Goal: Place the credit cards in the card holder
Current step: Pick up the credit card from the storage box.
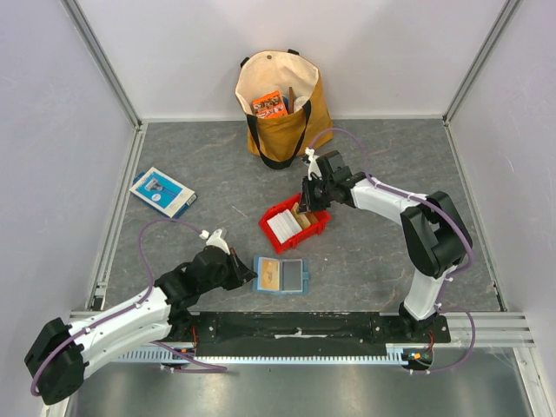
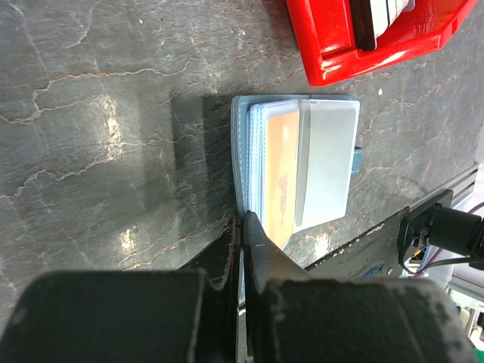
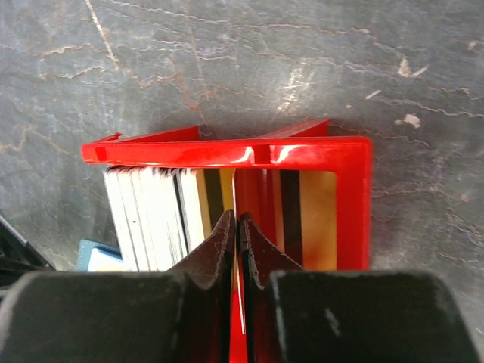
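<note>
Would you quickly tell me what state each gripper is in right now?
Left gripper: shut, pinching the card holder edge.
Right gripper: shut among the credit cards in the red bin; whether it holds one cannot be told.

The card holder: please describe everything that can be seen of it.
The card holder is a small teal wallet, leather-like, lying open and flat on the table near the arm bases. Clear sleeves show an orange card on one side and look grey and empty on the other. The left hand is shut on its cover edge.
</note>
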